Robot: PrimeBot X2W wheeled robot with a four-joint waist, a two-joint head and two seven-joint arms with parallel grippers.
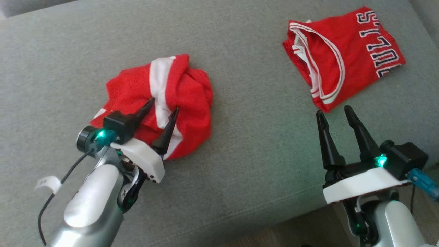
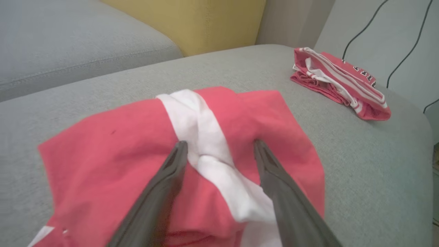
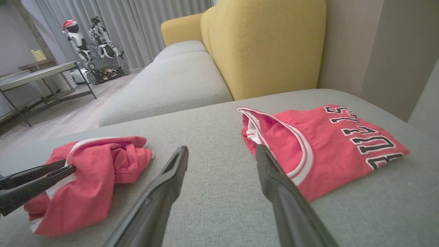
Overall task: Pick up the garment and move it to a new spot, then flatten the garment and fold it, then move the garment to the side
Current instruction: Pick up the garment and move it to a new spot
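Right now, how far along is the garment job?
Looks done: a red Bulls jersey lies folded at the right of the grey cushion. In hand: the crumpled red-and-white garment sits in a heap, with the open left gripper straddling its white stripe and gripping nothing. The right gripper is open and empty beside the jersey. Left: flattening, folding and moving that heap aside.

The left end effector [image 1: 165,104] sits at the near left, its 2 dark fingers [image 1: 167,129] spread wide and angled toward the far right. The right end effector [image 1: 334,110] sits at the near right with its 2 fingers parted, pointing away.
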